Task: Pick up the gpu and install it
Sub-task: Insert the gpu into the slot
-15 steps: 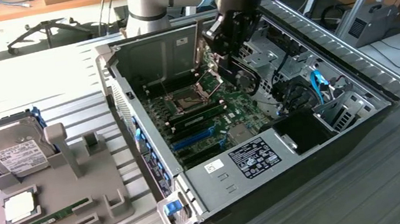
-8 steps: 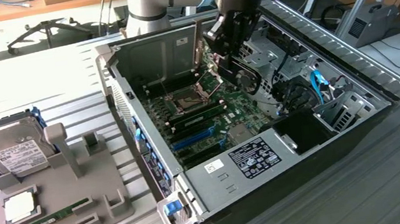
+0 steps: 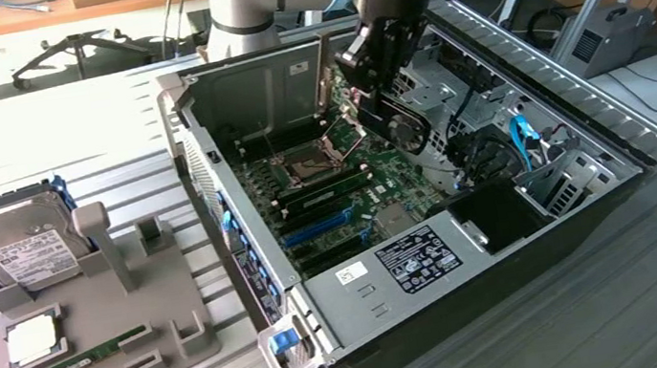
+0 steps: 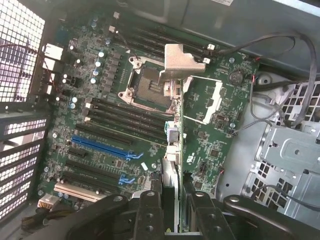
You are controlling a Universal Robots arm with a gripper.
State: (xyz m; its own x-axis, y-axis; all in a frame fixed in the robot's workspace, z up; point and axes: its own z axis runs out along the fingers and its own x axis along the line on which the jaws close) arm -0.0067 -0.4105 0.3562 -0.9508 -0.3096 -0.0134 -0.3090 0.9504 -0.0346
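Gpu (image 4: 173,135) pinched edge-on in gripper (image 4: 171,205), clear above motherboard (image 4: 212,132); judged best kept vertical, squared to blue slot (image 4: 102,146).

Item: gpu (image 3: 399,122). Thin dark circuit card with a black round fan on one face and a silver metal bracket (image 4: 178,59) at one end. It stands on edge, clamped in the claw (image 4: 173,215), and hangs over the motherboard (image 4: 100,100) inside the open computer case (image 3: 445,274), beside the CPU socket (image 4: 145,82).
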